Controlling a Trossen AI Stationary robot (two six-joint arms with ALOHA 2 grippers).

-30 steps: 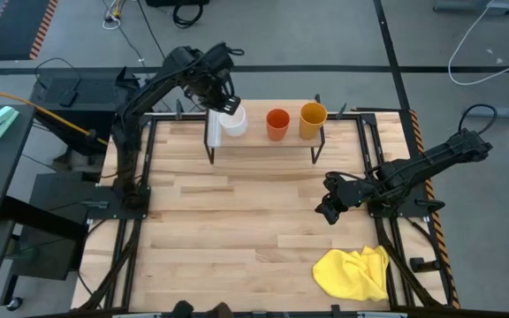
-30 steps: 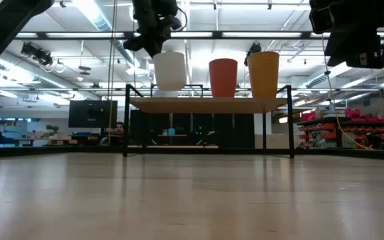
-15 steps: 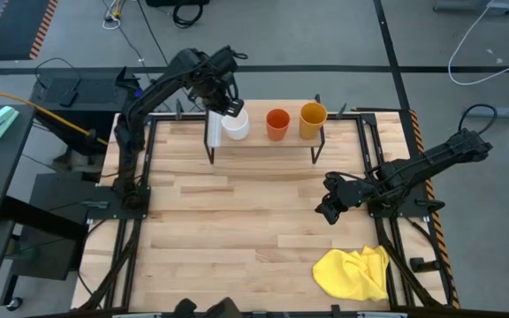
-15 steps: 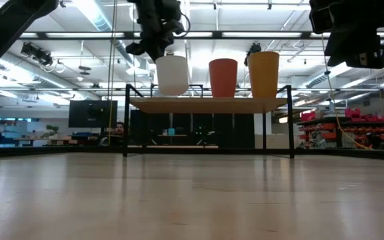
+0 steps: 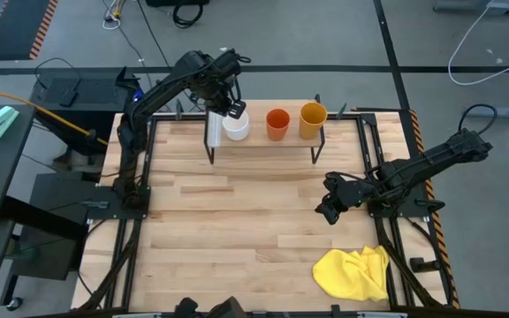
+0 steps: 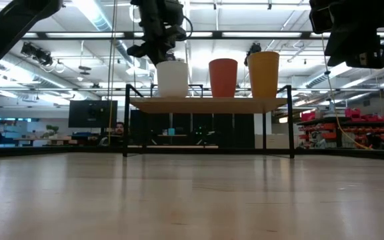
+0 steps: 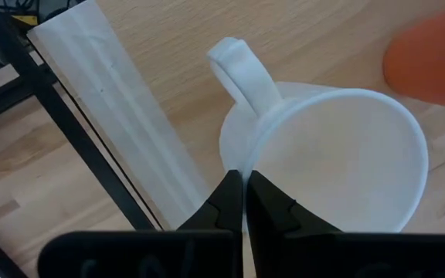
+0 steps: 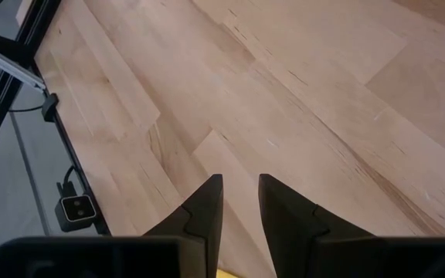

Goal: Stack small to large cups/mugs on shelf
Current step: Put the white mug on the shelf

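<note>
The left gripper [image 7: 243, 202] is pinching the rim of the white mug [image 7: 338, 158], its fingers nearly together on the thin wall beside the handle. The mug is sitting on the shelf [image 5: 263, 141] at its pale-strip end, with the orange-red cup [image 5: 277, 123] beside it and the yellow-orange cup [image 5: 313, 119] next along. The right gripper [image 8: 240, 202] is hanging slightly open over the table [image 5: 228, 230], holding nothing, near the yellow cloth [image 5: 353, 272].

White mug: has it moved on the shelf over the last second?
Yes. In the low view the white mug, pinched by the left gripper, has shifted slightly toward the orange cup and settled on the shelf.
</note>
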